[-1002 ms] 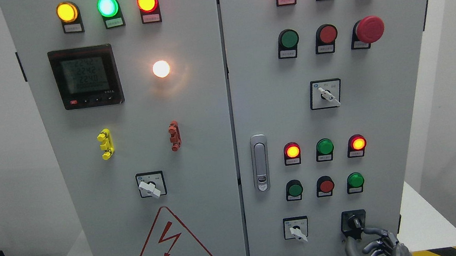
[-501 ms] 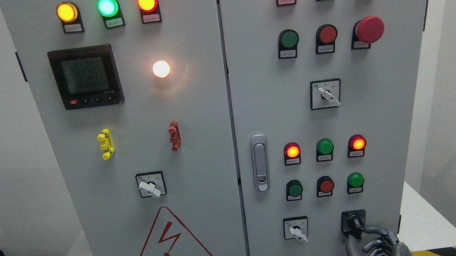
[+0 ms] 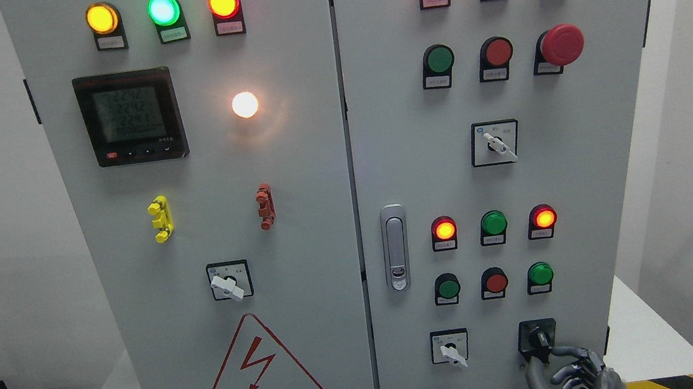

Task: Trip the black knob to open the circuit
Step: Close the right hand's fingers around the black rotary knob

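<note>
At the cabinet's [image 3: 292, 181] lower right corner, the right hand [image 3: 574, 378] is raised, its fingers [image 3: 564, 351] curled, one fingertip laid against the black knob [image 3: 538, 338]. No full clamp on it can be made out. Farther left, a white selector switch [image 3: 450, 348] is mounted; above, lit indicator lamps [image 3: 444, 230] are seen.

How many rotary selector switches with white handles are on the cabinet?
3: one on the left door, one mid right door, one low on the right door, left of the black knob.
</note>
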Available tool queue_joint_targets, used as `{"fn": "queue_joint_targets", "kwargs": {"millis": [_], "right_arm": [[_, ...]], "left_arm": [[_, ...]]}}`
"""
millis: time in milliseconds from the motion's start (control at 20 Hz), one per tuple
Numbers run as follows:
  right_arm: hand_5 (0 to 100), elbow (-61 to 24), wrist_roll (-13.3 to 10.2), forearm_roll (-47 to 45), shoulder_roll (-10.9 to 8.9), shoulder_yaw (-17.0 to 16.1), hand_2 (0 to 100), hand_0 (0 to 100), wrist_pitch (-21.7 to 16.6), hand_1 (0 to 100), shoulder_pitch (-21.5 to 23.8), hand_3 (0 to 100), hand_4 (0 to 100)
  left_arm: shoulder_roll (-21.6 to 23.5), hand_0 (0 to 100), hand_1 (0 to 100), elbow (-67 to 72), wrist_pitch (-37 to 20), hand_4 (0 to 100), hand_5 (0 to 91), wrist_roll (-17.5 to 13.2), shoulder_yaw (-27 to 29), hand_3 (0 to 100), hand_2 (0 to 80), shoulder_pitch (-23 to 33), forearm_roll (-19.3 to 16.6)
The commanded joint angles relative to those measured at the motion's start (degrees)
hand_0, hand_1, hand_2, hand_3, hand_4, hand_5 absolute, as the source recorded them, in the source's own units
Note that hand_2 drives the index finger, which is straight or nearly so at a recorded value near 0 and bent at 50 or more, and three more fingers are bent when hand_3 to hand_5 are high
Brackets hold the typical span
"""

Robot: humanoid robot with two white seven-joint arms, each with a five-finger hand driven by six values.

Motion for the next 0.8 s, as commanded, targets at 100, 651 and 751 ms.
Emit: {"fn": "queue_joint_targets", "kwargs": {"millis": [100,651,751], "right_arm": [[95,0.0,0.0,0.6,0.28,0.1,47,36,0.0,79,-0.1,81,89],[95,0.0,0.0,0.7,0.46,0.1,48,39,0.1,79,-0.6,82,89],[95,0.0,0.0,0.7,0.46,0.1,48,39,0.1,79,-0.4,82,89]], "left_arm": [[0.0,12,39,0.0,0.0,0,0.0,0.0,0.0,0,0.0,-0.4,-1.8],[0.0,12,39,0.0,0.0,0,0.0,0.0,0.0,0,0.0,-0.4,-1.8],[0.0,12,39,0.0,0.0,0,0.0,0.0,0.0,0,0.0,-0.4,-1.9]]}}
